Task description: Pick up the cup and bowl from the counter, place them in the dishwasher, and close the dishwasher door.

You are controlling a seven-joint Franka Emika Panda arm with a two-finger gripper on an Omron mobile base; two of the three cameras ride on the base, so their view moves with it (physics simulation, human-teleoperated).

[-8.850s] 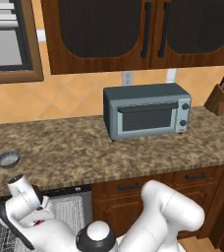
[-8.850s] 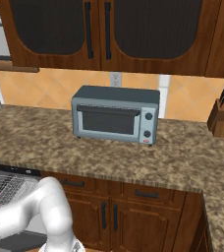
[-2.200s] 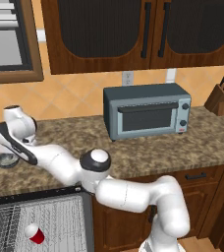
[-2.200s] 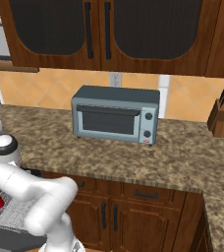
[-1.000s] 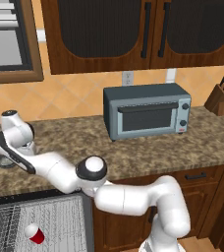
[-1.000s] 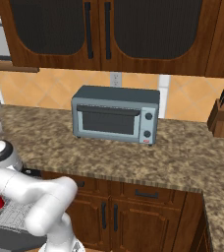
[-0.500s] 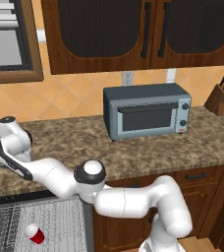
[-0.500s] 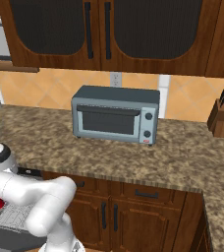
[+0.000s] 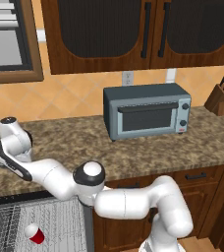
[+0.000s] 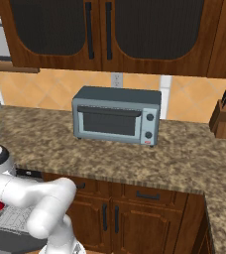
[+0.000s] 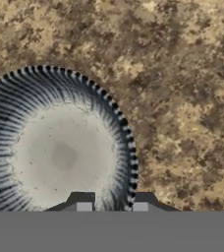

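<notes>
Hand view: bowl (image 11: 60, 152) rim between pincer (image 11: 112, 204) tips

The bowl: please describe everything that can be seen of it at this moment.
The bowl is round, shallow and grey, metallic-looking, with a ribbed wall, a dark-and-pale rim and a smooth pale bottom. It sits upright on the speckled granite counter. The gripper is at its near rim: its two dark fingertips straddle the rim, one inside the bowl and one outside. Whether they already press the rim cannot be told. The bowl holds nothing.
</notes>
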